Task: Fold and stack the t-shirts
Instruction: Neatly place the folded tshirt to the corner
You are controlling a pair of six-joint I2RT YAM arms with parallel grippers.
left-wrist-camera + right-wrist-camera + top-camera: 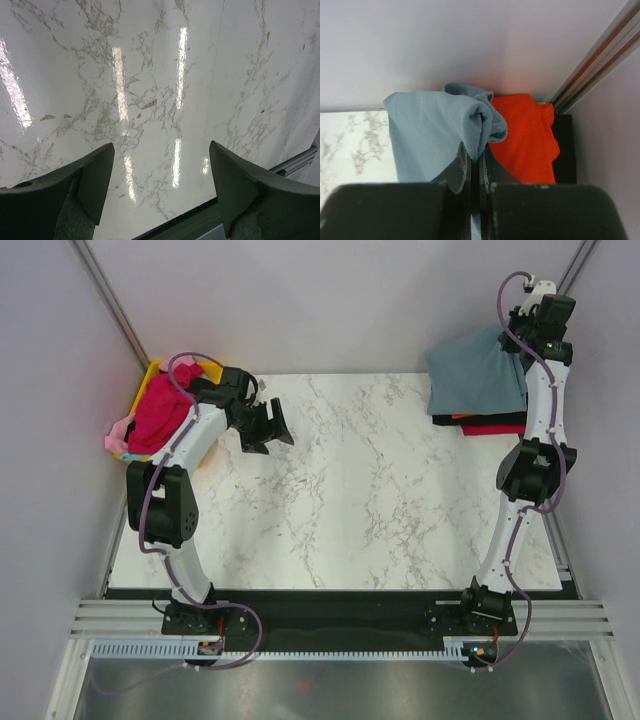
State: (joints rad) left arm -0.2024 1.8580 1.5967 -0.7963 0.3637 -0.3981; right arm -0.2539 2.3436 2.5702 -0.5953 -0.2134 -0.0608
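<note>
1. Two grippers: right gripper [476, 159] clamps the blue-grey shirt [425, 130], over the orange shirt [525, 135], far-right corner.
2. Left gripper [161, 147] spread, empty, above table [150, 75].
3. Probably stacking; next: release, then fetch magenta shirt [160, 412].

white-walled lab cell [330, 300], marble table [340, 490]

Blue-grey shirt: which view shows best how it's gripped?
Right wrist: a fold of the blue-grey shirt sits pinched in the shut right end effector. Top external shows it draped over the stack, but the grip is unclear there. Left wrist shows none of it.
</note>
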